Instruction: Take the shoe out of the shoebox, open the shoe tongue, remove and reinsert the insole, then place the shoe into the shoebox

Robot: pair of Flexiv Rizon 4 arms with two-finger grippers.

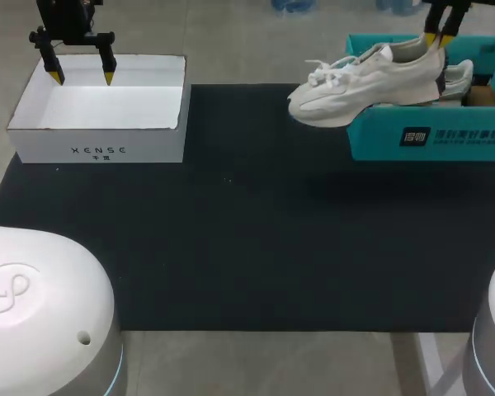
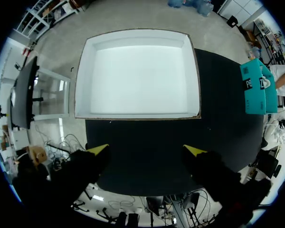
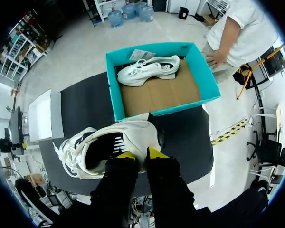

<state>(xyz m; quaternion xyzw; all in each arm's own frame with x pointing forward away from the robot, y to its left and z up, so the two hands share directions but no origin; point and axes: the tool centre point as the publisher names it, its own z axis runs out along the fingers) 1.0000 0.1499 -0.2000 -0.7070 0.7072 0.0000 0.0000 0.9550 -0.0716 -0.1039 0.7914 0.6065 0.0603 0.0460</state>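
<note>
My right gripper (image 3: 141,153) has its jaws drawn close and pinching the heel rim of a shoe (image 3: 109,149). My left gripper (image 1: 82,74) has its jaws spread wide with nothing between them, and it hangs over the far part of the white box (image 1: 99,107).

The black mat (image 1: 231,247) covers most of the table. There are two boxes on it, one at each far corner. The teal shoebox (image 1: 429,136) is at my right and the white box at my left, well apart. The teal shoebox is open and has a brown cardboard liner (image 3: 161,92) on its floor. The white box is shallow and open.

I count two shoes. The one I hold is lifted above the teal shoebox's left wall, with its heel over the box and its toe out over the mat. Its long axis runs across the table, and the toe points toward the white box. The sole faces down, with the toe dipping a little. It is a low off-white sneaker with white laces, a dark patch at the heel and a dark inside with pale print. The second shoe (image 3: 147,70) looks the same and lies in the teal shoebox against its far wall.

A person's hand (image 3: 216,58) is at the shoebox's outer corner. I cannot tell whether it touches.
</note>
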